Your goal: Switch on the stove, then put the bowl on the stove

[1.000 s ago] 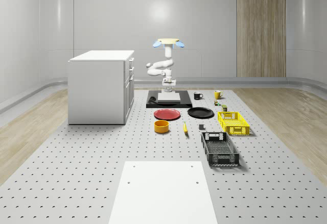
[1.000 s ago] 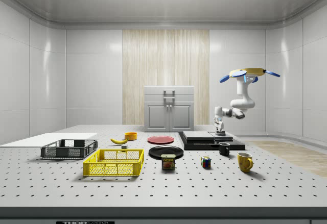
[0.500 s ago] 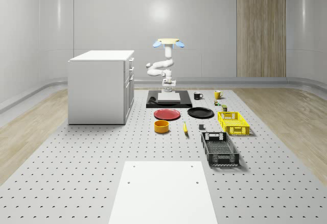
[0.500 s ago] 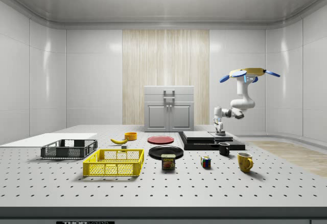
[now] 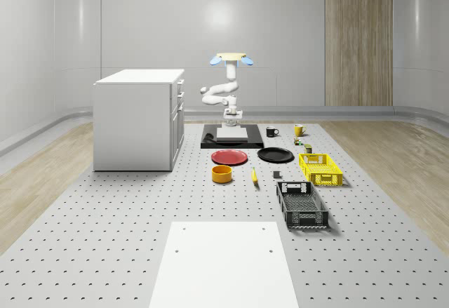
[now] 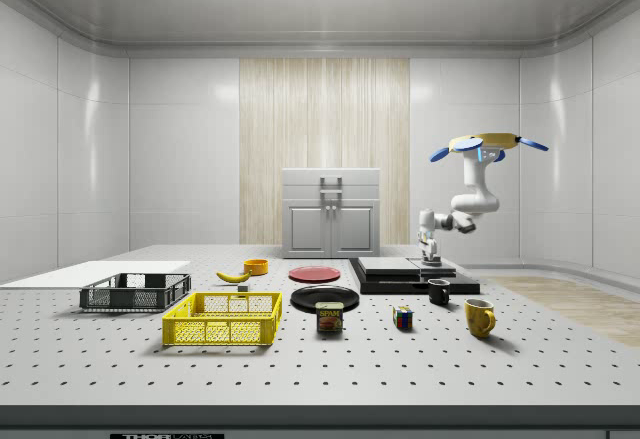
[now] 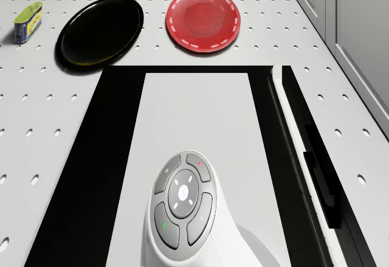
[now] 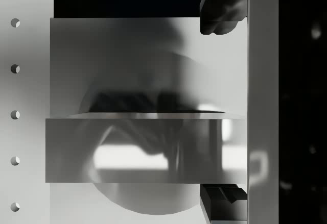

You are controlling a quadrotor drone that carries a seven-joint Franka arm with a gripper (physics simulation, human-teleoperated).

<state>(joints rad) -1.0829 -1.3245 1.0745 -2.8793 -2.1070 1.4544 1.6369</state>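
Note:
The stove (image 5: 231, 137) is a black slab with a pale grey top plate (image 7: 194, 121), standing beside the white cabinet. The drone (image 5: 232, 58) hovers above the stove's far side, also in the side view (image 6: 487, 143). Its arm folds down, and the gripper (image 5: 231, 120) hangs low over the far edge of the stove (image 6: 410, 271). In the wrist view the gripper (image 8: 225, 106) is open, its dark fingertips (image 8: 222, 9) wide apart over the plate's edge, holding nothing. The orange bowl (image 5: 222, 174) sits on the table in front of the stove, far from the gripper, also in the side view (image 6: 256, 266).
A red plate (image 5: 230, 156) and a black plate (image 5: 275, 155) lie between stove and bowl. The white cabinet (image 5: 139, 118) stands at the whole-scene view's left. A black mug (image 5: 271, 131), yellow mug (image 5: 298, 130), can (image 7: 27, 22), yellow crate (image 5: 320, 168), black crate (image 5: 302, 204) and banana (image 5: 254, 176) lie to the right.

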